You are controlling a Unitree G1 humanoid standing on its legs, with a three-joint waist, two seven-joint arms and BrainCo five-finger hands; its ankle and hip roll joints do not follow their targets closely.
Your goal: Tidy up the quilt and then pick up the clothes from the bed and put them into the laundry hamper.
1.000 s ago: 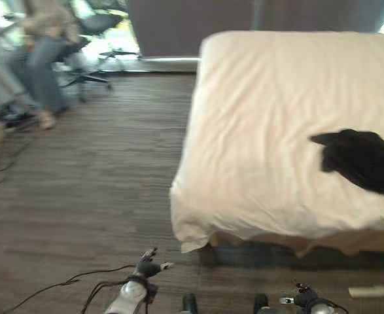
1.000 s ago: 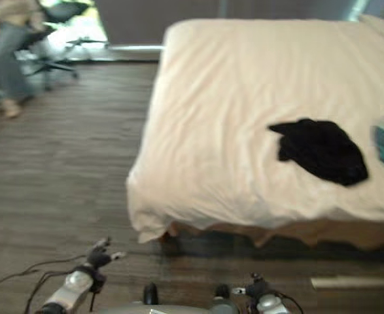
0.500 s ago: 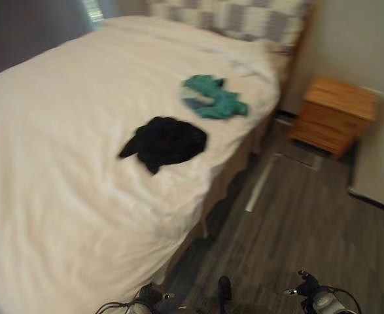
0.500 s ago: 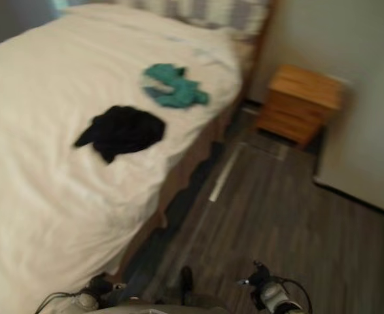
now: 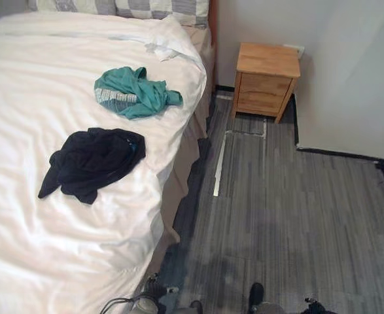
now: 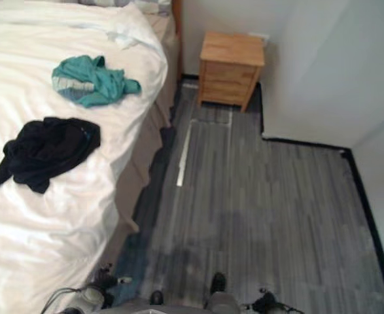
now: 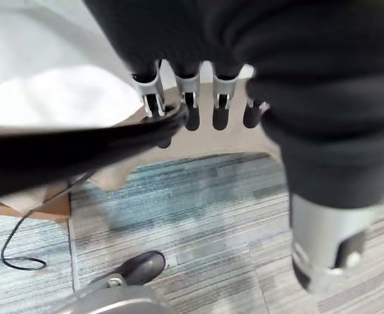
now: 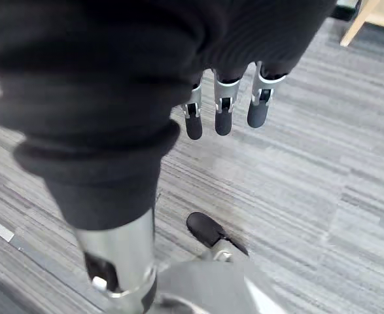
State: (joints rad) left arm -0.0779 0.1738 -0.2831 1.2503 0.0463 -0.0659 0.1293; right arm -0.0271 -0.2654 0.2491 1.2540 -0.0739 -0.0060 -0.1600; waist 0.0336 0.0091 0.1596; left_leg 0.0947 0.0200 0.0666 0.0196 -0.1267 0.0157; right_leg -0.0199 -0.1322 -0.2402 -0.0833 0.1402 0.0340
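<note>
Fingers (image 7: 188,98) of our left hand (image 7: 198,39) hang straight and hold nothing beside the quilt's (image 5: 21,248) near edge; our right hand (image 8: 231,98) hangs just as loose over the floor (image 6: 263,216). The eye views add the black garment (image 5: 90,162) and, farther off, the teal one (image 5: 134,92) on the quilt, pillows cut off beyond, nightstand (image 5: 266,80) at far right.

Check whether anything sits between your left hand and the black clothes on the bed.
Nothing visible blocks it. The left hand hangs open and low by the bed's edge; only bare white quilt lies between it and the black clothes. The teal clothes lie farther off.
</note>
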